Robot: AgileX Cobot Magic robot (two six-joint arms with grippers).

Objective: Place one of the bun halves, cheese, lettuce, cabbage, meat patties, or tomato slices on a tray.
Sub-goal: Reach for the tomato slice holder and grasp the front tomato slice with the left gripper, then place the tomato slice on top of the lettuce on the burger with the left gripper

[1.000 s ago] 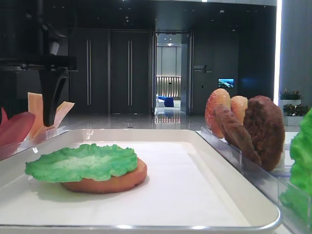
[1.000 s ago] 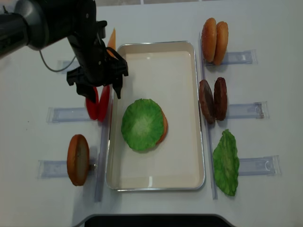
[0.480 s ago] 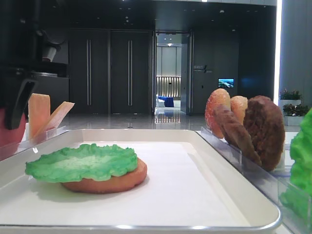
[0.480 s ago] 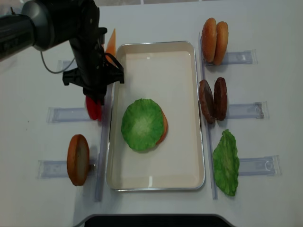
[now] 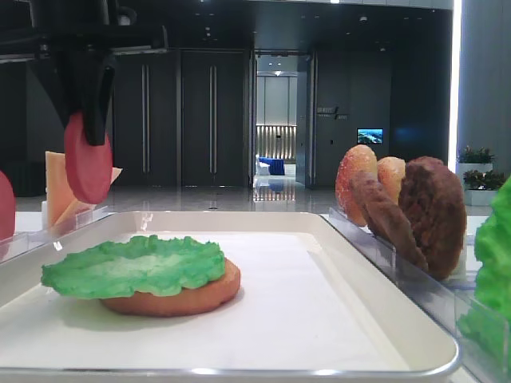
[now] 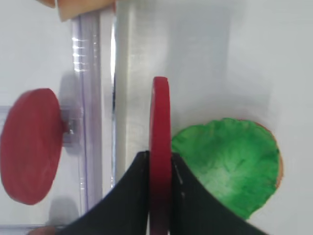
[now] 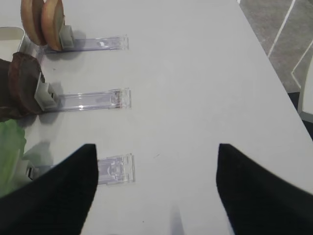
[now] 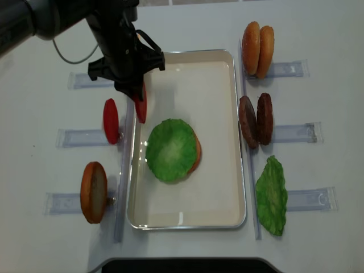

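Note:
My left gripper (image 8: 138,94) is shut on a tomato slice (image 8: 140,107), a pinkish-red disc held on edge above the left rim of the white tray (image 8: 187,53). In the left wrist view the slice (image 6: 160,117) stands pinched between both black fingers, over the rim. A lettuce leaf (image 8: 169,149) lies on a bun half (image 8: 197,154) in the tray's middle. A second tomato slice (image 8: 111,120) stands in the left rack. My right gripper (image 7: 156,191) is open over bare table, holding nothing.
Right of the tray, clear racks hold two bun halves (image 8: 257,48), two meat patties (image 8: 256,119) and a lettuce leaf (image 8: 272,195). A bun half (image 8: 94,191) stands in the near left rack. Cheese slices (image 5: 57,187) stand in the far left rack.
My left gripper shut on one tomato slice in the left rack, lifted it out and carried it right to the tray's left rim. One slice stays in the rack.

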